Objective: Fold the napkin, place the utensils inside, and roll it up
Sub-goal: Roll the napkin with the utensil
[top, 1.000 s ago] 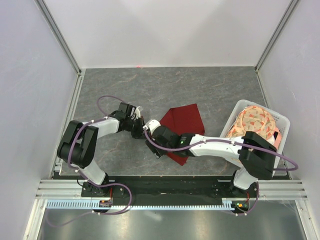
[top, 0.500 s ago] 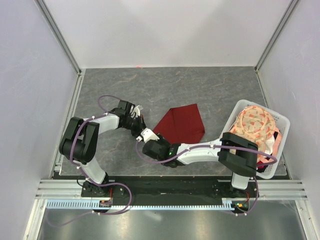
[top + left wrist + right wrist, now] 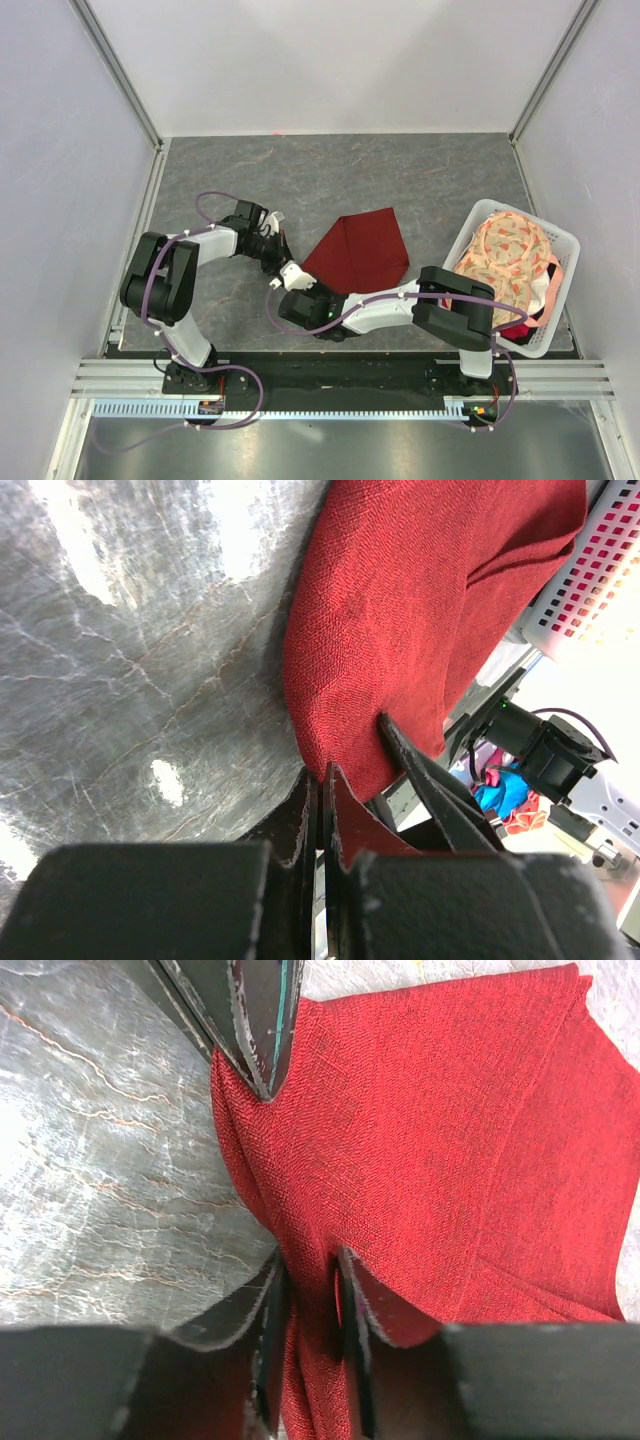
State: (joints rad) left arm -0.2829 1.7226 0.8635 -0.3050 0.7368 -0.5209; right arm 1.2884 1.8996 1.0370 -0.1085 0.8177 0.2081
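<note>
From the overhead view you couldn't really see either claw's tips, since both were tucked under their own wrists at the napkin's (image 3: 360,245) left corner. The right arm (image 3: 390,305) also lay across the front of the table (image 3: 400,170) and covered the near edge of the cloth, and its elbow cut off part of the basket (image 3: 565,245).

The wrist cams sorted it out. The left claw (image 3: 325,795) was clenched tight with a thin sliver of red cloth pinched between its fingers, right at the napkin's edge. The right claw (image 3: 312,1300) was still closing on a raised ridge of the same cloth just beside it, with fabric filling the narrow gap between its fingers. Each claw showed up in the other's camera, so they were very close together.

The napkin was a dark red, coarse woven cloth, folded into a rough kite shape with layered edges on the far side. It lay flat on the middle of the table except where it was pinched up. The table was grey with pale marble-like veins and some glare spots. The basket, off to the right, was white plastic lattice with a crumpled flowery cloth (image 3: 510,250) in peach and cream heaped in it.
</note>
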